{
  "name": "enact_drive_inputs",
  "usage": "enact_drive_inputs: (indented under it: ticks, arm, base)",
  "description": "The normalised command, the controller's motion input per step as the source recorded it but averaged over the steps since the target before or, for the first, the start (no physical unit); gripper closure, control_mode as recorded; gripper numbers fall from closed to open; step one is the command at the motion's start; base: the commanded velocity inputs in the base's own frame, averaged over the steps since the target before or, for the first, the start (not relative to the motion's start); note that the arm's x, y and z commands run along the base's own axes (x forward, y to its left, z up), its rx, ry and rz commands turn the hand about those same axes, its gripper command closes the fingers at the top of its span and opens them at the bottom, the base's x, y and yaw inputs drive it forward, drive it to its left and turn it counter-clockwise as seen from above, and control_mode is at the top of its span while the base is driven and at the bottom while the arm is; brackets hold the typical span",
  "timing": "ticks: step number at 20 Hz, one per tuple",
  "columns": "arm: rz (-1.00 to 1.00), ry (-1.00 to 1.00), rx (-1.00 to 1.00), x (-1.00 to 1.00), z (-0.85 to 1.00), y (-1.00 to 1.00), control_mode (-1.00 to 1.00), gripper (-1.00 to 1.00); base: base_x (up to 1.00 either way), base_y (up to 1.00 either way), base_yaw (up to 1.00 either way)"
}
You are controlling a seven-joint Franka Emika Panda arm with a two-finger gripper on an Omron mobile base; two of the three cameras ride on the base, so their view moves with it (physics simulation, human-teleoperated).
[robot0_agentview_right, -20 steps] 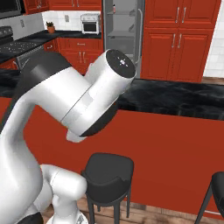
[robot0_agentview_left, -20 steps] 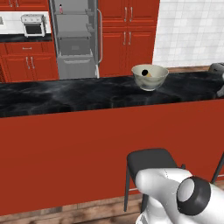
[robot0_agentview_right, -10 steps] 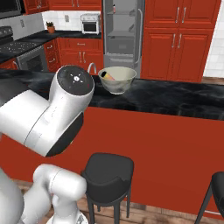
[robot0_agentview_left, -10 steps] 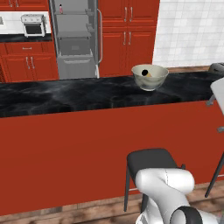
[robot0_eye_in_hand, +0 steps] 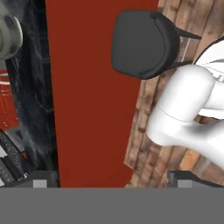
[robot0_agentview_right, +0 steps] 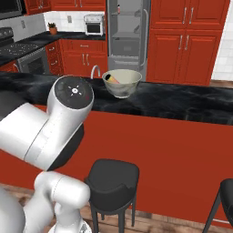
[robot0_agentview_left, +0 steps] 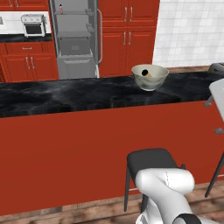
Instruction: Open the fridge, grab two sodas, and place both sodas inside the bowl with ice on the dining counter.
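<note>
A: Where's the bowl?

B: On the counter, toward its far edge and right of the middle from my left camera. At least one soda is leaning in it, dark cap up, pinkish-orange body; I can't tell if a second is in there.

A: Fridge?

B: Standing open behind the counter, shelves and bottom drawer showing. One small bottle is on its top shelf, so I judge another fetch may be due.

A: Pincer?

B: Spread wide, nothing between the tips, touching nothing. It's pointing down past the red front panel at a black stool and the wood floor, well apart from the bowl.
</note>
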Motion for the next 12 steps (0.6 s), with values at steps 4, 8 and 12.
enact_drive_inputs:
  ticks: [4, 8, 12]
  arm:
    - [0.04, -0.05, -0.05, -0.11, 0.0, 0.0, -1.0, -1.0]
    - [0.0, 0.0, 0.0, 0.0, 0.0, 0.0, 1.0, -1.0]
    - [0.0, 0.0, 0.0, 0.0, 0.0, 0.0, 1.0, -1.0]
  base:
    - [0.0, 0.0, 0.0]
    - [-0.51, -0.16, 0.03]
    - [-0.61, -0.41, 0.02]
